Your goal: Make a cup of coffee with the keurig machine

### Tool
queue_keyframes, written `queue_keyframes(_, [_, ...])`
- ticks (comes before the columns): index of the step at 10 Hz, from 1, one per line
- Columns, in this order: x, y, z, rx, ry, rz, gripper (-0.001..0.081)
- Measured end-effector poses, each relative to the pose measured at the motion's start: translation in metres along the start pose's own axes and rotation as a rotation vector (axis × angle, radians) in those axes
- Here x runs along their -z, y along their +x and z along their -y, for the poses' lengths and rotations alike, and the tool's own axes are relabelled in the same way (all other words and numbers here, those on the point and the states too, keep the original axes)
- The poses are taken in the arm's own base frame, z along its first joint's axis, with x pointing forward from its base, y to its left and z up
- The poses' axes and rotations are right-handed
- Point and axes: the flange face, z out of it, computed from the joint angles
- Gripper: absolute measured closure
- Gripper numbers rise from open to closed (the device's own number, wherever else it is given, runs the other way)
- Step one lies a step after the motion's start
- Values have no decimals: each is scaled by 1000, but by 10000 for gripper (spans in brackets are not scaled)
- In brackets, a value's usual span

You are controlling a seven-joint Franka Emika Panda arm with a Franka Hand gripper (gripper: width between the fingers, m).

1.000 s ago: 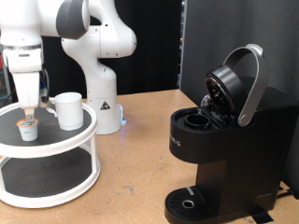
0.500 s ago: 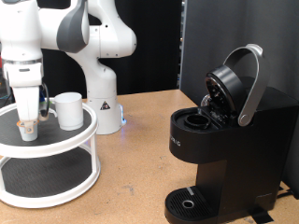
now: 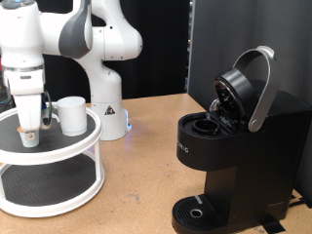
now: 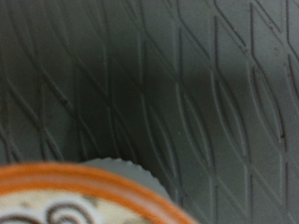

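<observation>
Over the last second the white arm has dropped lower over the top shelf of the two-tier white stand (image 3: 93, 132). The gripper (image 3: 30, 127) has come down with it: a second ago its fingers hung just above the small coffee pod (image 3: 30, 136) on that shelf, and now they reach down around it, hiding only the upper part of the pod. Most of that descent came in the first half second; since then it has only eased down slightly. The wrist view is now filled by the shelf's dark patterned mat (image 4: 187, 84), with the pod's orange-rimmed lid (image 4: 84, 191) pressed close at one edge.
</observation>
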Motion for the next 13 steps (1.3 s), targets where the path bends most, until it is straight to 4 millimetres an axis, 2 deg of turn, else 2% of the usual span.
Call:
queue_keyframes(1, [0, -1, 0, 3, 1, -2, 274])
queue_keyframes(2, [1, -2, -1, 4, -1, -5, 274])
queue_keyframes(3, [1, -3, -1, 4, 2, -8, 350])
queue_keyframes(6, [15, -7, -3, 0, 48, -42, 351])
queue_keyframes(11, [75, -19, -11, 2, 78, -89, 369])
queue_keyframes(13, [88, -21, -13, 3, 76, -93, 369])
